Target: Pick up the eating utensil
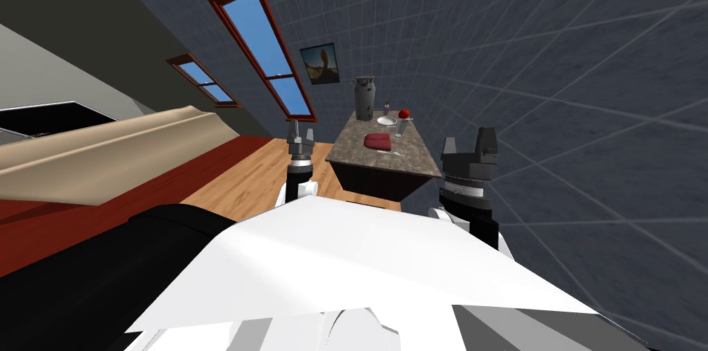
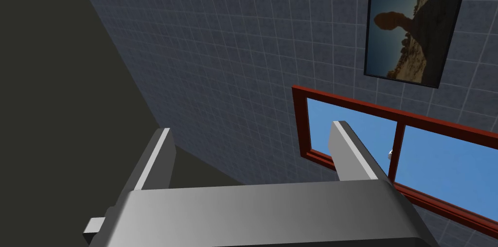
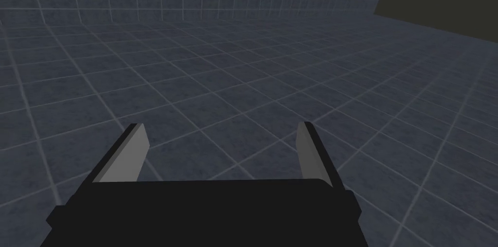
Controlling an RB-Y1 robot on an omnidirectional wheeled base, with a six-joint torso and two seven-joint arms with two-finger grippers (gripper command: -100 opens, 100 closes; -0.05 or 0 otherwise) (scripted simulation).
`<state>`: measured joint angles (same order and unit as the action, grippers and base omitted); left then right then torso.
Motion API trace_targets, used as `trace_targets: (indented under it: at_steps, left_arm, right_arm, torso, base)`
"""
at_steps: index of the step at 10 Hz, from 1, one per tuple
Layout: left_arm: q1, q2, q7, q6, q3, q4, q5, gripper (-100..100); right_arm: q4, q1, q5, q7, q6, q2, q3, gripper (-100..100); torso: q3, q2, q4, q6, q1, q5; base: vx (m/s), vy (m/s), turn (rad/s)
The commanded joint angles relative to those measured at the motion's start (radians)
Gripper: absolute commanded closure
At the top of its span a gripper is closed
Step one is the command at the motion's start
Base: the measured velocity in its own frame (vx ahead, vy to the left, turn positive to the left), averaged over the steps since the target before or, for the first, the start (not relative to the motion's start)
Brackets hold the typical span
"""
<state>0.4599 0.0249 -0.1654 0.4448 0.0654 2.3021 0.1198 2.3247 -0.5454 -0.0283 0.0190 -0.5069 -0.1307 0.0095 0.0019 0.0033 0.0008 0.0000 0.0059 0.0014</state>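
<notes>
Head view, left tool (image 1: 301,134) and right tool (image 1: 468,142) both upright, fingers apart

Left hand (image 2: 251,130): no item. Two light grey, blade-like fingers (image 2: 352,154), spread wide apart, rising from a grey box-shaped body.

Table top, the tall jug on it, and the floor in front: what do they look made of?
Table top: mottled grey-brown speckle, matte. It reads as stone, granite-like, though it may be only a texture. Tall jug: plain grey with a dull sheen, probably metal, not certain. Floor: light tan with plank lines, so wood, fairly matte.
</notes>
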Motion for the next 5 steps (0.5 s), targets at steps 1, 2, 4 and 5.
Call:
trace_targets:
  at_steps: [1, 2, 4, 5]
  left_arm:
    - [0.000, 0.000, 0.000, 0.000, 0.000, 0.000, 0.000, 0]
    - [0.000, 0.000, 0.000, 0.000, 0.000, 0.000, 0.000, 0]
    - [0.000, 0.000, 0.000, 0.000, 0.000, 0.000, 0.000, 0]
    - [0.000, 0.000, 0.000, 0.000, 0.000, 0.000, 0.000, 0]
  right_arm:
    - [-0.007, -0.020, -0.001, 0.000, -0.001, -0.050, 0.020, -100]
    - [-0.007, -0.020, -0.001, 0.000, -0.001, -0.063, 0.020, -100]
    - [-0.036, -0.052, 0.004, 0.005, -0.007, -0.132, 0.066, -100]
    - [-0.036, -0.052, 0.004, 0.005, -0.007, -0.152, 0.066, -100]
  torso:
    - [0.000, 0.000, 0.000, 0.000, 0.000, 0.000]
    - [0.000, 0.001, 0.000, 0.000, 0.000, 0.000]
    - [0.000, 0.001, 0.000, 0.000, -0.001, 0.000]
    - [0.001, 0.002, 0.000, 0.000, 0.001, 0.000]
  base:
    - [-0.058, 0.085, -0.005]
    - [-0.051, 0.075, -0.007]
    - [-0.067, 0.088, 0.003]
    - [-0.053, 0.106, 0.001]
